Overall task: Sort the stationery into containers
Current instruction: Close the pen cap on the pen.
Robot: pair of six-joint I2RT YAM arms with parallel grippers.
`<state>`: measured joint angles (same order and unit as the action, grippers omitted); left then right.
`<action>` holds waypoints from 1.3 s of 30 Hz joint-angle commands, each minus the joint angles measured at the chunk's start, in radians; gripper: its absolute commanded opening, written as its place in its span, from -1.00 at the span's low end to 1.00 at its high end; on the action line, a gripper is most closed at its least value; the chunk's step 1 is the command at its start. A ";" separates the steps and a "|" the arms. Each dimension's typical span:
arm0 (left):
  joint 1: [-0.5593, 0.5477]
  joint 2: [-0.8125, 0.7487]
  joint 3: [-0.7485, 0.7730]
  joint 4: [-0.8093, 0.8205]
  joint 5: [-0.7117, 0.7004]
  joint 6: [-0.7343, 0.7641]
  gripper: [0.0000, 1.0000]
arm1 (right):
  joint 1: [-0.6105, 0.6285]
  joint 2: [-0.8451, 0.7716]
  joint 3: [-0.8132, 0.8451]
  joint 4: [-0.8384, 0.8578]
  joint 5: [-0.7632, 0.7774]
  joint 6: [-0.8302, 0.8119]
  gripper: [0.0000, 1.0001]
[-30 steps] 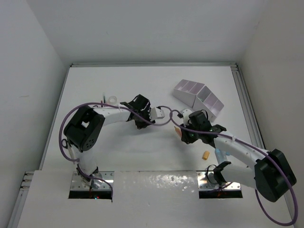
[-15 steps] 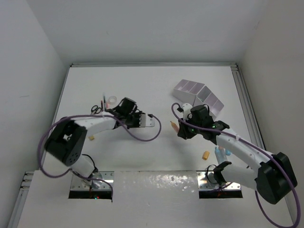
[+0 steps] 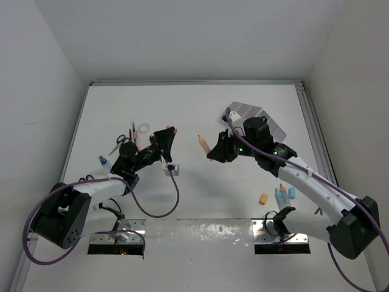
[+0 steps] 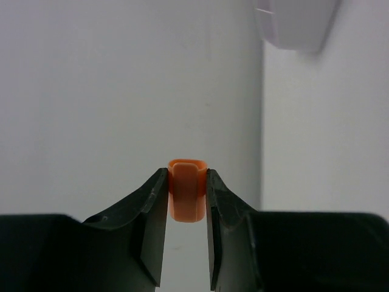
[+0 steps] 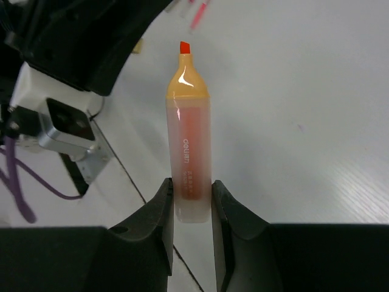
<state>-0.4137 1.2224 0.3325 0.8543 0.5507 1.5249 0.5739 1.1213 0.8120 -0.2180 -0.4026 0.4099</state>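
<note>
Your white organiser (image 3: 248, 111) sits far right on the table (image 3: 182, 103), half hidden by the right arm; you cannot tell its contents. White walls enclose the table. Your right gripper (image 5: 190, 185) clamps an orange highlighter (image 5: 189, 140) mid-table, and your left gripper (image 4: 187, 176) pinches a small orange cap (image 4: 187, 190). Scissors (image 3: 118, 143) and a tape ring (image 3: 144, 127) lie left.

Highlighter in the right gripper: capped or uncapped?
Uncapped. In the right wrist view the highlighter shows its bare orange chisel tip. The left gripper pinches a small orange piece, likely the cap.
</note>
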 commanded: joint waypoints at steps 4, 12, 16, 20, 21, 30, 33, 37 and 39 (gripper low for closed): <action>-0.019 -0.080 -0.067 0.310 0.104 0.208 -1.00 | 0.049 0.119 0.137 0.100 -0.077 0.030 -1.00; -0.046 -0.141 -0.115 0.290 0.084 0.258 -1.00 | 0.087 0.210 0.226 0.092 -0.154 0.004 -1.00; -0.046 -0.144 -0.113 0.276 0.078 0.247 -1.00 | 0.098 0.221 0.243 0.080 -0.188 -0.017 -1.00; -0.046 -0.138 -0.112 0.275 0.068 0.244 -1.00 | 0.103 0.218 0.248 0.057 -0.209 -0.034 -1.00; -0.046 -0.138 -0.113 0.272 0.069 0.244 -1.00 | 0.104 0.215 0.243 0.057 -0.211 -0.034 -1.00; -0.046 -0.135 -0.115 0.259 0.100 0.302 -1.00 | 0.103 0.236 0.253 0.062 -0.234 -0.037 -1.00; -0.046 -0.135 -0.122 0.256 0.114 0.340 -1.00 | 0.103 0.239 0.251 0.062 -0.245 -0.042 -1.00; -0.048 -0.143 -0.144 0.247 0.141 0.382 -1.00 | 0.098 0.233 0.245 0.068 -0.249 -0.039 -1.00; -0.048 -0.150 -0.150 0.236 0.150 0.399 -1.00 | 0.096 0.227 0.233 0.078 -0.249 -0.033 -1.00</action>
<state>-0.4526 1.0935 0.1993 1.0912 0.6346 1.8709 0.6704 1.3621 1.0164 -0.1902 -0.6312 0.3874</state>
